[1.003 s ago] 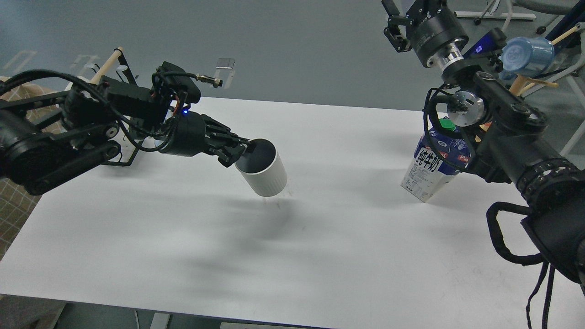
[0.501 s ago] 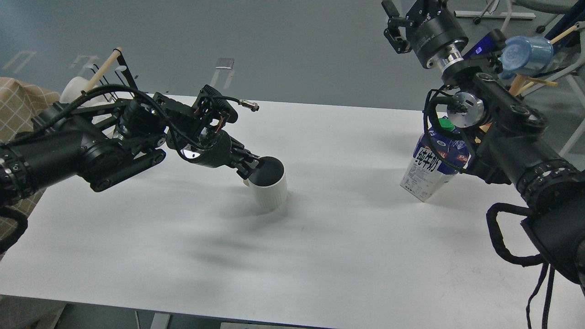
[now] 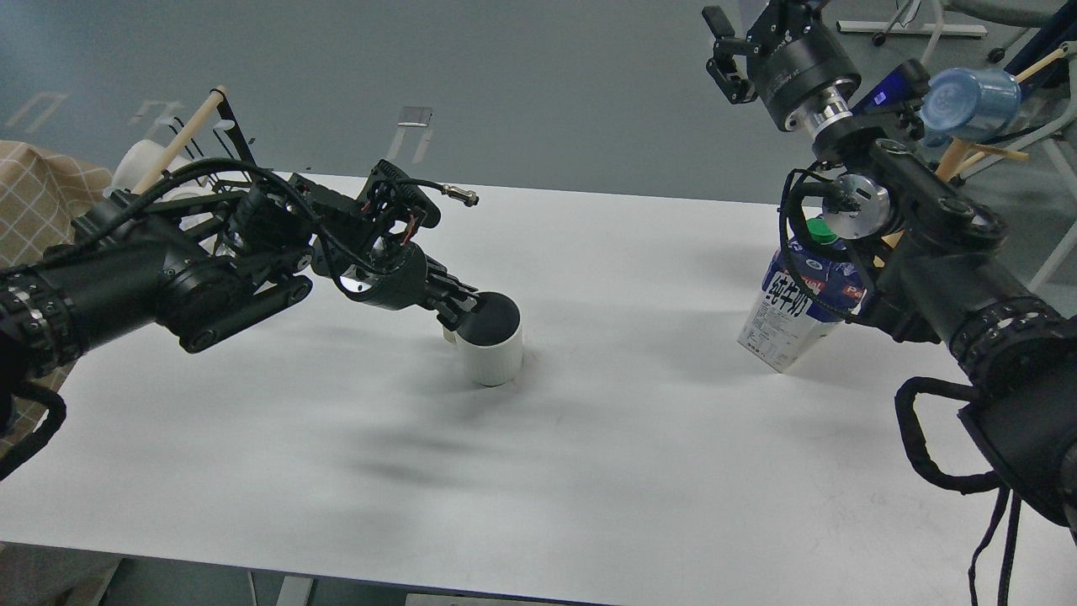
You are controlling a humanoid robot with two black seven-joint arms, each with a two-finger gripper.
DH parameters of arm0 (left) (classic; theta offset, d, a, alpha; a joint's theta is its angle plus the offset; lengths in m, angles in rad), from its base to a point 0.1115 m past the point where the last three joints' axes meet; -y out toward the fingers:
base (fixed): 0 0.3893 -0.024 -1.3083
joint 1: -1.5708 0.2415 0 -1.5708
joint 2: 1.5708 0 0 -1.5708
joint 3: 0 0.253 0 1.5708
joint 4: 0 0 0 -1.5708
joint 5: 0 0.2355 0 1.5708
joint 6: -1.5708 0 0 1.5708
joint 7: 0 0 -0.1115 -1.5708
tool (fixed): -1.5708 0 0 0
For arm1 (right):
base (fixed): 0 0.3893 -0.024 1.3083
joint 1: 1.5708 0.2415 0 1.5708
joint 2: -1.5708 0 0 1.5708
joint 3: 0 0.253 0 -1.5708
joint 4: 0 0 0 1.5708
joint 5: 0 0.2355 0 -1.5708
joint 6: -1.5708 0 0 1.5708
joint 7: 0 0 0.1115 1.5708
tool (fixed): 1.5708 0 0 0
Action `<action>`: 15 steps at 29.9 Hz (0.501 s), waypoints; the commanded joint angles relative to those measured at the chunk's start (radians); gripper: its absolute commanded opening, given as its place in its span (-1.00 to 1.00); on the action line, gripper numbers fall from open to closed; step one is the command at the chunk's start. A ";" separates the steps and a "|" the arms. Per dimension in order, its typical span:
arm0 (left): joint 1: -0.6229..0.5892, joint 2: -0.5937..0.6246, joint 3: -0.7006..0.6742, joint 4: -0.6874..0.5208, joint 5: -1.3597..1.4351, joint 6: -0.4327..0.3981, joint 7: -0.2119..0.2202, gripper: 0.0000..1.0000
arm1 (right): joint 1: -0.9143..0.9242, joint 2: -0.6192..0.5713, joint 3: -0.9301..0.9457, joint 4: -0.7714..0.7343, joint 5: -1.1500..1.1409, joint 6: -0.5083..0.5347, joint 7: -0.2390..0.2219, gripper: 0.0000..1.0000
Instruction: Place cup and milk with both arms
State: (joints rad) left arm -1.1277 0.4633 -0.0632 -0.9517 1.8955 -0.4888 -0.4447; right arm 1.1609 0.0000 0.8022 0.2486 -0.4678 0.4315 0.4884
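Note:
The cup (image 3: 492, 349), an off-white ribbed mug with a dark inside, stands upright on the white table (image 3: 589, 471) left of centre. My left gripper (image 3: 461, 313) is open at its far-left rim, one finger inside and one outside. The milk (image 3: 795, 307), a blue and white carton with a green cap, stands on the table at the right, partly hidden behind my right forearm. My right gripper (image 3: 740, 38) is high above and behind the carton, at the top edge of the view and apart from it. Its fingers cannot be told apart.
A rack with a wooden peg (image 3: 189, 126) and a white cup (image 3: 139, 164) stands at the table's back left. A blue plastic cup (image 3: 968, 97) hangs on a peg at the top right. A checked cloth (image 3: 34, 202) lies at the left edge.
My left arm has lowered the cup from a tilted hold in the air and turned it upright onto the table. The right arm and the milk have barely moved.

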 commanded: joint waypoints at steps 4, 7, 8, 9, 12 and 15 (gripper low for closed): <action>-0.055 0.002 -0.007 -0.009 -0.009 0.000 -0.009 0.93 | 0.008 0.000 0.000 0.001 0.000 0.003 0.000 1.00; -0.136 0.026 -0.013 -0.033 -0.085 0.000 -0.012 0.94 | 0.019 0.000 -0.001 0.017 -0.002 0.004 0.000 1.00; -0.183 0.046 -0.013 -0.041 -0.146 0.000 -0.011 0.94 | 0.028 0.000 -0.009 0.038 -0.003 0.004 0.000 1.00; -0.208 0.058 -0.015 -0.042 -0.180 0.000 -0.011 0.94 | 0.029 0.000 -0.021 0.050 -0.005 0.004 0.000 1.00; -0.293 0.097 -0.017 -0.041 -0.344 0.000 -0.008 0.94 | 0.045 -0.083 -0.145 0.098 -0.006 0.003 0.000 1.00; -0.336 0.104 -0.020 -0.015 -0.616 0.000 0.001 0.94 | 0.082 -0.239 -0.306 0.222 -0.006 -0.019 0.000 1.00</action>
State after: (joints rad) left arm -1.4257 0.5560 -0.0796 -0.9842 1.4897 -0.4886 -0.4496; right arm 1.2162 -0.1107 0.6246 0.3709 -0.4735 0.4314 0.4885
